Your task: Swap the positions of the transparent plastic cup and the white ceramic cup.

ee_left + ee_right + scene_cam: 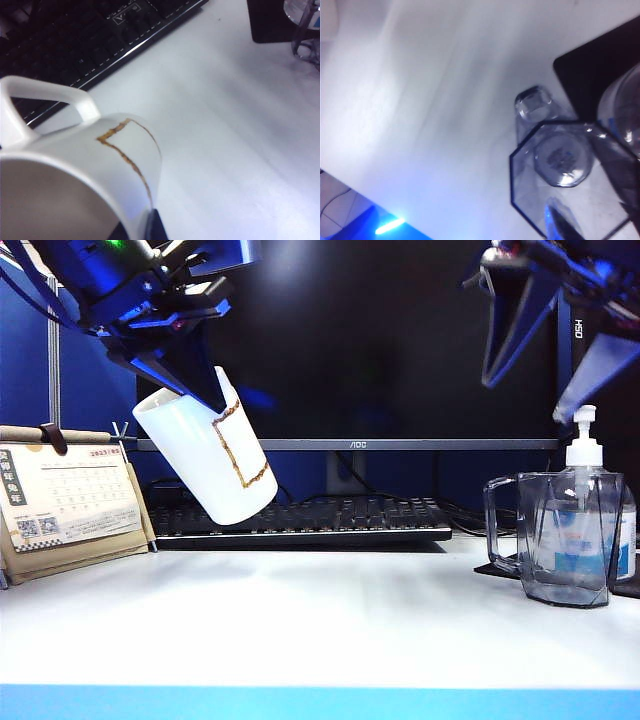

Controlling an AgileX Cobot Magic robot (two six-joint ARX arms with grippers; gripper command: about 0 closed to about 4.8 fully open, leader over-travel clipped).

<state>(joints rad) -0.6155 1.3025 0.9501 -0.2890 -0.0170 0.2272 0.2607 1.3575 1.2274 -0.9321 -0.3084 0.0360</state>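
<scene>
The white ceramic cup (207,455), with a brown-gold outline on its side, hangs tilted in the air at the left above the table. My left gripper (185,390) is shut on its rim. In the left wrist view the cup (75,170) fills the lower left, with its wall pinched by a dark finger (156,227). The transparent plastic cup (562,538) stands upright on the table at the right, handle to the left. My right gripper (545,375) hovers open high above it, touching nothing. In the right wrist view I look down into the cup (570,170), and one fingertip (563,225) shows over its rim.
A clear pump bottle (588,465) with a blue label stands right behind the transparent cup, on a black mat (592,70). A black keyboard (300,520) and a monitor (360,340) line the back. A desk calendar (65,502) stands at the far left.
</scene>
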